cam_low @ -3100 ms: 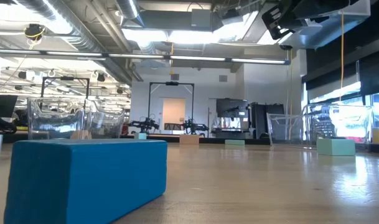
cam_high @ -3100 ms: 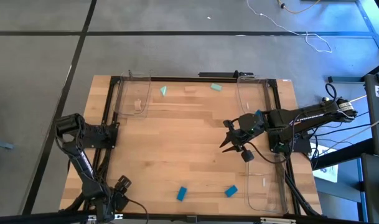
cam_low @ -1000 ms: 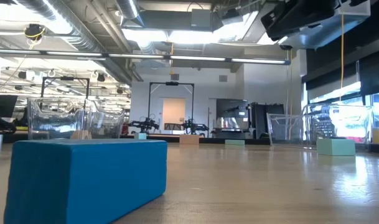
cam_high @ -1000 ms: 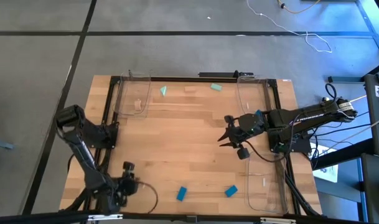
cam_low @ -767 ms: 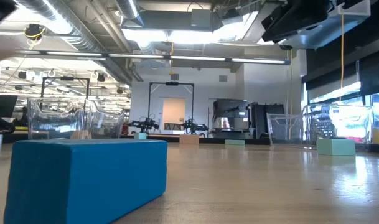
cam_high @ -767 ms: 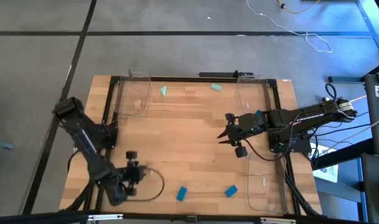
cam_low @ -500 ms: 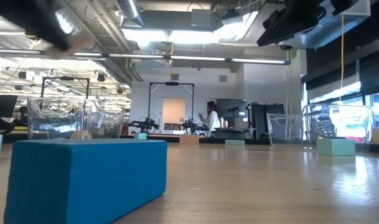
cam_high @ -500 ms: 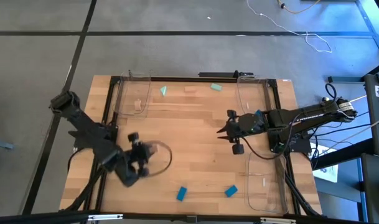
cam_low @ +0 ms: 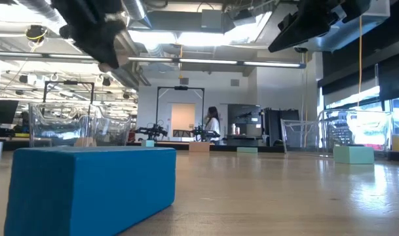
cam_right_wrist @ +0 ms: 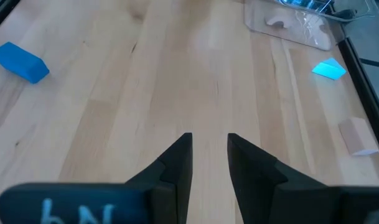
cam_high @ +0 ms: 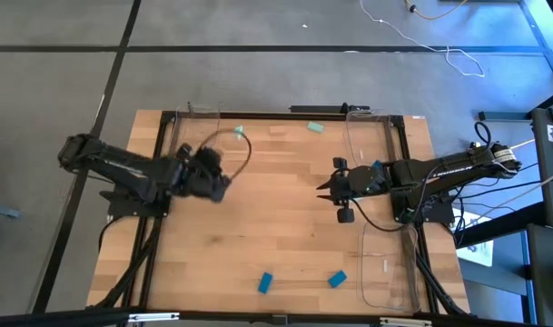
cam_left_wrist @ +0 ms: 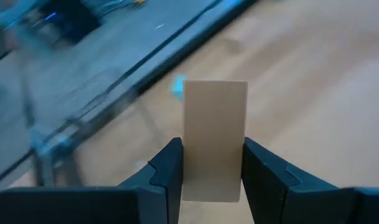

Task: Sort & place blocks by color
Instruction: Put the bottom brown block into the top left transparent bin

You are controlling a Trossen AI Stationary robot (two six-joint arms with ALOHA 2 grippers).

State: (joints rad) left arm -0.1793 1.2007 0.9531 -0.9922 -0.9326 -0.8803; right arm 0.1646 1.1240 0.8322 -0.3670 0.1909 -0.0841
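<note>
Left gripper [cam_left_wrist: 211, 180] is clamped on a tan block [cam_left_wrist: 214, 140], carried high above the table's [cam_high: 285, 236] left side, right by the clear tray [cam_high: 192, 136] at the far left corner — likely where the wood ones go. Right gripper [cam_right_wrist: 209, 155] has a narrow gap, nothing in it, hovering just right of the table's middle, waiting. Two blue blocks [cam_high: 265, 282] sit by the near edge, unsorted. A mint wedge [cam_high: 239, 133], mint block [cam_high: 315, 127] and tan block [cam_high: 277, 130] lie along the far edge.
</note>
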